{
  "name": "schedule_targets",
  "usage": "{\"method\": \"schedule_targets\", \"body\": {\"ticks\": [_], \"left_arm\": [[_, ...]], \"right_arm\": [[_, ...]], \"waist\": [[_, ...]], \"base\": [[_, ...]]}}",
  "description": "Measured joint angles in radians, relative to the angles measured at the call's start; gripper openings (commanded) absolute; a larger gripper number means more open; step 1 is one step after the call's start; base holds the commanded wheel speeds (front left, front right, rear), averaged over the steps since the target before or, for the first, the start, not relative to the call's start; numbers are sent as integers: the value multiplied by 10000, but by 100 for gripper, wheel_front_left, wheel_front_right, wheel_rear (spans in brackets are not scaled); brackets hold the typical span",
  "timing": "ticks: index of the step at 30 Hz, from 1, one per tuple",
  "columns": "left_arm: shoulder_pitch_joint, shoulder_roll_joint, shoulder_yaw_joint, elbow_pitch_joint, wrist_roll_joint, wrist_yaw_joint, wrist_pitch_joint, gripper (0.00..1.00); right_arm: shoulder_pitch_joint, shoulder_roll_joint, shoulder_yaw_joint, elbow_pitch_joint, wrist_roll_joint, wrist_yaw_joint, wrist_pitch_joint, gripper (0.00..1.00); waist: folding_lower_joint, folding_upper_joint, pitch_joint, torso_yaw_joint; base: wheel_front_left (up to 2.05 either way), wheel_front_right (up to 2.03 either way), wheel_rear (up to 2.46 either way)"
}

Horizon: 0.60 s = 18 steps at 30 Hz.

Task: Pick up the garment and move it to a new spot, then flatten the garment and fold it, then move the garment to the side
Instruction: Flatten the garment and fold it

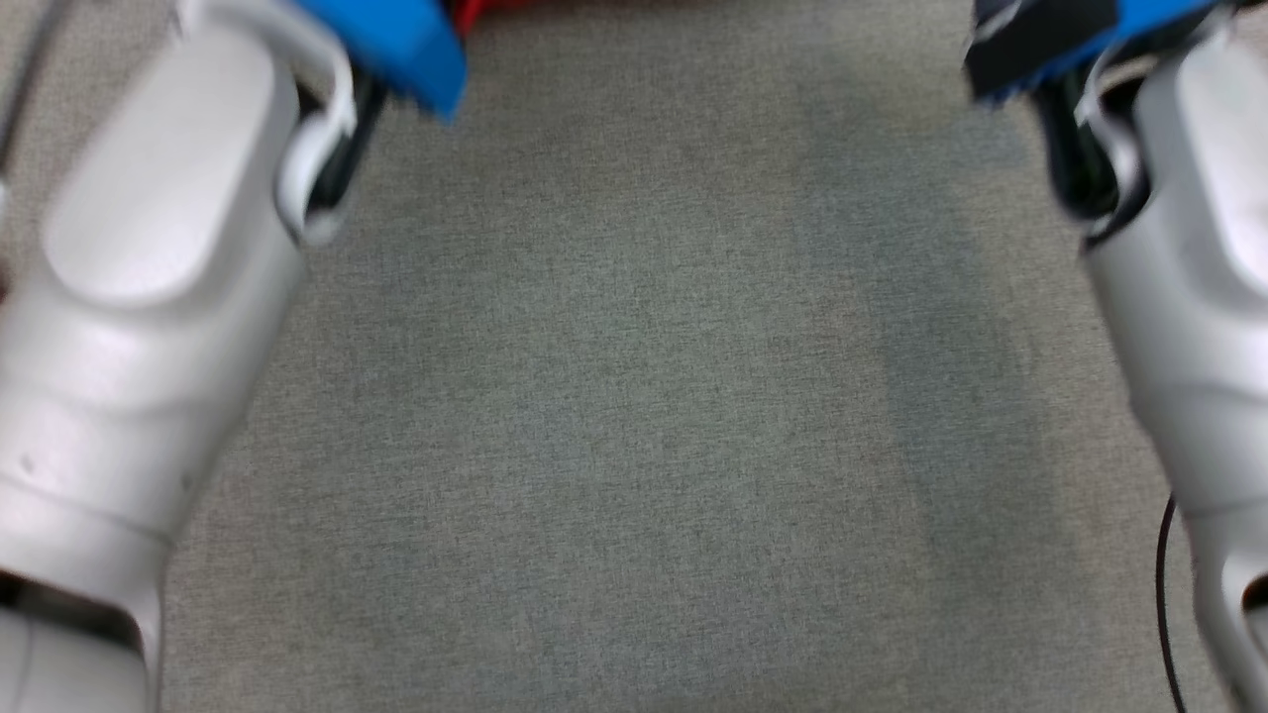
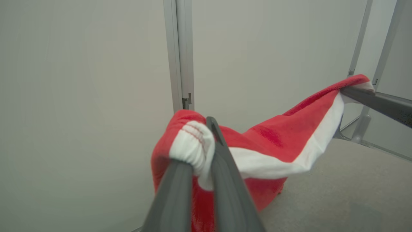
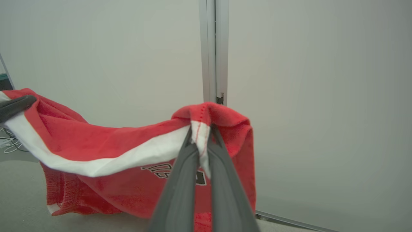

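Garment [image 3: 106, 141] of red fleece, white-banded, sags between left tool [image 2: 199, 145] and right tool [image 3: 201, 132], both clamped on it.

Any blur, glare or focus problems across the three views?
Head view: motion blur, the left forearm and the blue parts at the top edge smeared. Left wrist view: garment sharp, light flat, no glare. Right wrist view: same, lettering on the garment crisp.

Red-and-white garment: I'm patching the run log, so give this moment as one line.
stage: pick-up; red-and-white fabric garment: held up, spanning both grippers; left gripper: shut on garment; right gripper: shut on garment
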Motion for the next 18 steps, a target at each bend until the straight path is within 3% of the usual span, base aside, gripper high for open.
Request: {"method": "schedule_targets", "body": {"ticks": [11,18], "left_arm": [[5404,104,1160,-2044,502,295,0,0],[8133,-4,1338,-2880,640,416,0,0]], "right_arm": [[5191,-67,54,-2251,-151,0,-10,0],[7685,-382,-46,-3112,40,0,-10,0]], "waist": [[-3,-4,-1162,137],[-3,-4,-1904,261]], "base": [[0,0,0],[0,0,0]]}}
